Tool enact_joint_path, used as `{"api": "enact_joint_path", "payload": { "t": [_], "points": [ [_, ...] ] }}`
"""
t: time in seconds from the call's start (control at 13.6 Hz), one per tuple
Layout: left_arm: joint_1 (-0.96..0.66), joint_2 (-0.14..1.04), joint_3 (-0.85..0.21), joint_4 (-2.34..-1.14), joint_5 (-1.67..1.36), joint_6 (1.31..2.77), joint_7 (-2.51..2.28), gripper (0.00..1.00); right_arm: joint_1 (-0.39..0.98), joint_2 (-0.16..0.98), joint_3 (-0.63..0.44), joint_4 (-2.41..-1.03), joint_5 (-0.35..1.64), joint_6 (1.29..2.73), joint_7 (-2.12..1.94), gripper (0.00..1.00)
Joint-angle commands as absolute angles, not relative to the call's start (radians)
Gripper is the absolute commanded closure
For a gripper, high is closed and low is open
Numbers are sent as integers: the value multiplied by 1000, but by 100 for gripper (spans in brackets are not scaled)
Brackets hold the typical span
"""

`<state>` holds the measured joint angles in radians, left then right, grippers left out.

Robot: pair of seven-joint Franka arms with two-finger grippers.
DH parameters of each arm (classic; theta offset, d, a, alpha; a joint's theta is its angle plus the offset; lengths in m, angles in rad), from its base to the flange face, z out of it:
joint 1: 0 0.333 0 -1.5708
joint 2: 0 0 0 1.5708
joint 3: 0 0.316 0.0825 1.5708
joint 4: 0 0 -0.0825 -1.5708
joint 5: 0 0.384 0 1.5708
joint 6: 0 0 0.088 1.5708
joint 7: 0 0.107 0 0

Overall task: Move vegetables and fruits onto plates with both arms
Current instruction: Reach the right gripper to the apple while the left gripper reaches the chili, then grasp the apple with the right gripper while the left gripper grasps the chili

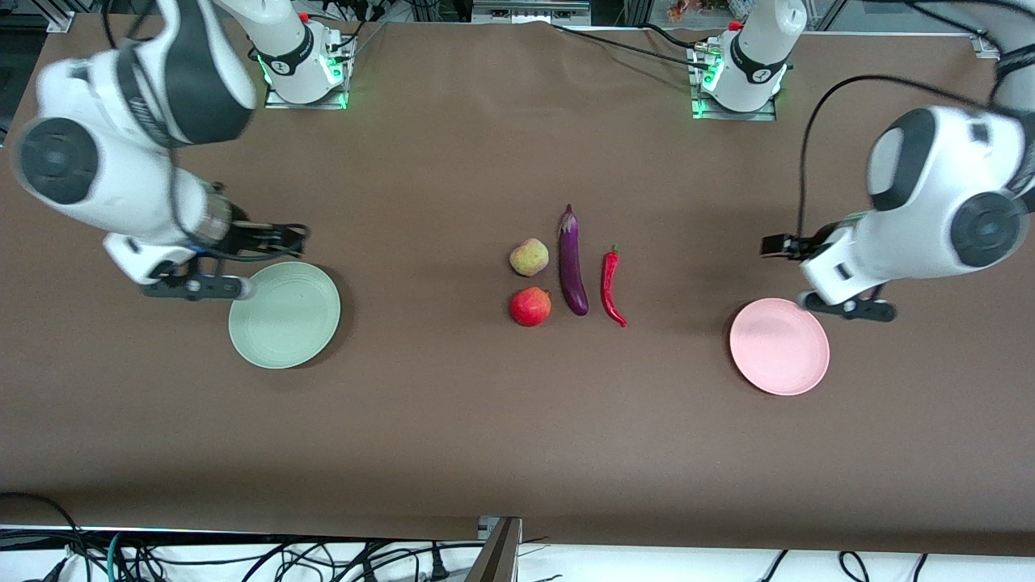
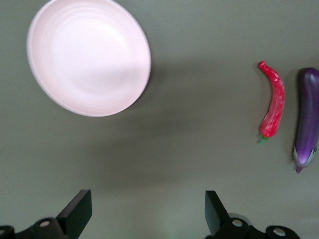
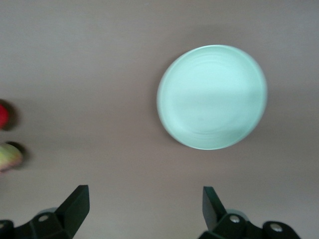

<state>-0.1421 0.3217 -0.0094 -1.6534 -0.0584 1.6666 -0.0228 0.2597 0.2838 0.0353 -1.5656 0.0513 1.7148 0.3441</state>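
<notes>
- Pink plate [image 1: 779, 346] sits toward the left arm's end of the table, nearest the front camera, nothing on it; green plate [image 1: 284, 314] sits toward the right arm's end, bare too.
- Red fruit [image 1: 530, 306] lies mid-table, with the yellowish fruit [image 1: 529, 257] just beside it and farther from the camera. Both are round, so a glancing finger could set them rolling.
- Eggplant [image 1: 572, 260] lies lengthwise right next to the two fruits, and the chili [image 1: 610, 286] is near it on the left arm's side. The tight cluster means a claw reaching for one item may knock its neighbour.
- Glossy eggplant skin looks slippery; an off-centre pinch may let it tip or slide out.
- Left gripper [image 2: 147, 211] hovers above bare table beside the pink plate, fingers spread wide, holding nothing.
- Right gripper [image 3: 145, 209] hovers high above the green plate's edge, fingers also wide apart, nothing held.
- Both arms going for the centre together risks a clash.
</notes>
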Motion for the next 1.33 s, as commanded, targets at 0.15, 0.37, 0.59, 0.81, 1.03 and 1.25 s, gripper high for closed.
{"api": "enact_joint_path", "payload": {
  "t": [0.15, 0.37, 0.59, 0.81, 1.03, 1.25],
  "points": [
    [-302, 449, -5, -1628, -95, 1796, -163, 0, 455, 422, 31, -1551, 112, 1922, 728, 0],
    [-359, 529, -5, -1641, -199, 1900, -164, 0, 575, 512, 31, -1551, 114, 2040, 946, 0],
    [-385, 604, -6, -1646, -253, 1933, -172, 0, 633, 589, 31, -1551, 205, 2147, 1095, 0],
    [-416, 652, -11, -1646, -256, 1965, -192, 0, 686, 643, 31, -1551, 241, 2204, 1207, 0],
    [-433, 704, -12, -1646, -288, 1985, -190, 0, 729, 666, 31, -1554, 274, 2235, 1255, 0],
    [-456, 716, -14, -1646, -336, 2014, -190, 0, 759, 713, 31, -1559, 279, 2313, 1304, 0]
  ]
}}
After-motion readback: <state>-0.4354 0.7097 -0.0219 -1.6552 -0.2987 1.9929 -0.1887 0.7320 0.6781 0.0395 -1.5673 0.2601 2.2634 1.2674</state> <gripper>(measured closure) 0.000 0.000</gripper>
